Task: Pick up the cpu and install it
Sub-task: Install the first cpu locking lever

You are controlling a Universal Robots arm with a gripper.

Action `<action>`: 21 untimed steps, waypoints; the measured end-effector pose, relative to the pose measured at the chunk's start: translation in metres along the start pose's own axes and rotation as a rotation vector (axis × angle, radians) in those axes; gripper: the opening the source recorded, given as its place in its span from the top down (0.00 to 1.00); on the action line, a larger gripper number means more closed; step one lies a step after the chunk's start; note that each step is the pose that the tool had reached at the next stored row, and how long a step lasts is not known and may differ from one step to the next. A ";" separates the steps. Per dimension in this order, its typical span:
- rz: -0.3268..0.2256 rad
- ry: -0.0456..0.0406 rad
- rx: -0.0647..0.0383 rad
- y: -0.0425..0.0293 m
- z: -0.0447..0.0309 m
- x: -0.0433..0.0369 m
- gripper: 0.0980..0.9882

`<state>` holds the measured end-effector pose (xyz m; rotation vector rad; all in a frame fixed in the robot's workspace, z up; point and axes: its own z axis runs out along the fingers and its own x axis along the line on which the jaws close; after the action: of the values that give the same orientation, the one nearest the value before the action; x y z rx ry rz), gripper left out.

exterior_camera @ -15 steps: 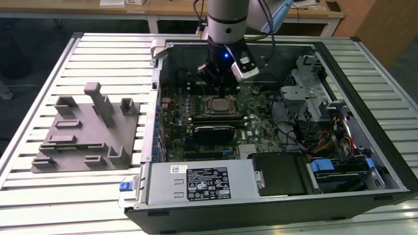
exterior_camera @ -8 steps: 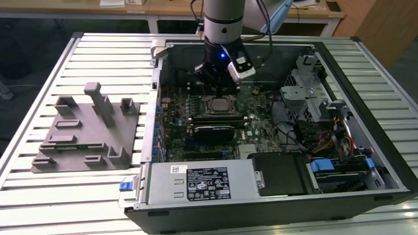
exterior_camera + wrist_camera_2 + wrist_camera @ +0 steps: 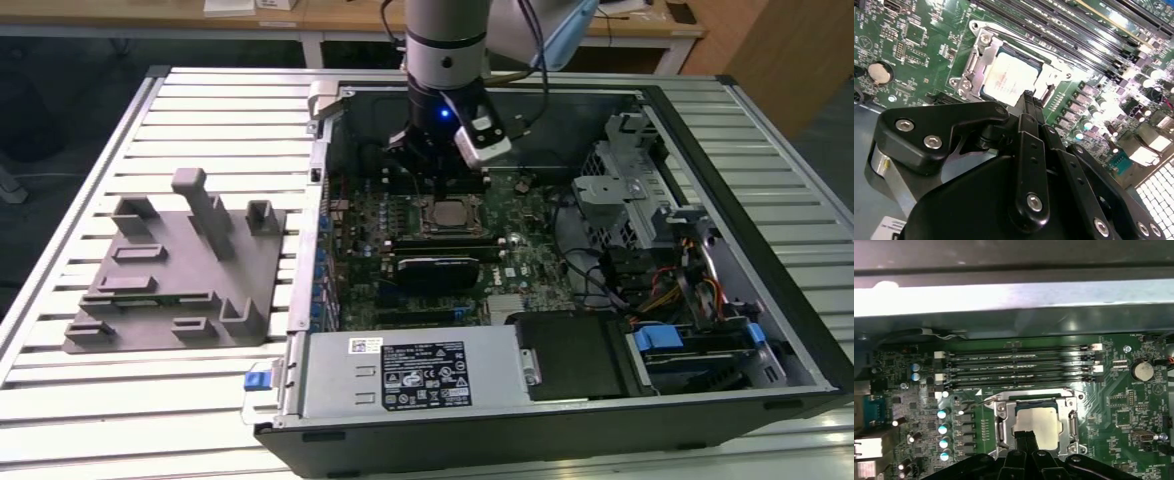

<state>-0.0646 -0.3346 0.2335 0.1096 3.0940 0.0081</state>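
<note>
The cpu (image 3: 1037, 425) lies flat in its motherboard socket (image 3: 1002, 421), toward the computer case's (image 3: 534, 452) far wall. Your gripper (image 3: 1026, 436) hangs over one edge, fingers closed together, empty. Placement looks done; lifting away calls for a straight rise.

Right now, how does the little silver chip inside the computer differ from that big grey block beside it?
The cpu is small, flat and pale silver; the grey block is far larger, matte, with upright tabs. The cpu sits in a socket inside the computer case; the grey block lies outside it on the slatted table. Both lie flat.
</note>
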 end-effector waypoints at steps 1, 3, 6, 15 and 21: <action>0.000 0.0000 0.000 -0.0001 -0.0001 0.0013 0.99; 0.000 0.0000 0.000 -0.0003 -0.0002 0.0041 0.99; 0.000 0.0000 0.000 -0.0006 -0.0003 0.0081 0.99; 0.000 0.0000 0.000 -0.0014 -0.0009 0.0202 0.99; 0.000 0.0000 0.000 -0.0019 -0.0012 0.0275 0.99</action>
<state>-0.0922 -0.3346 0.2335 0.1099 3.0940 0.0081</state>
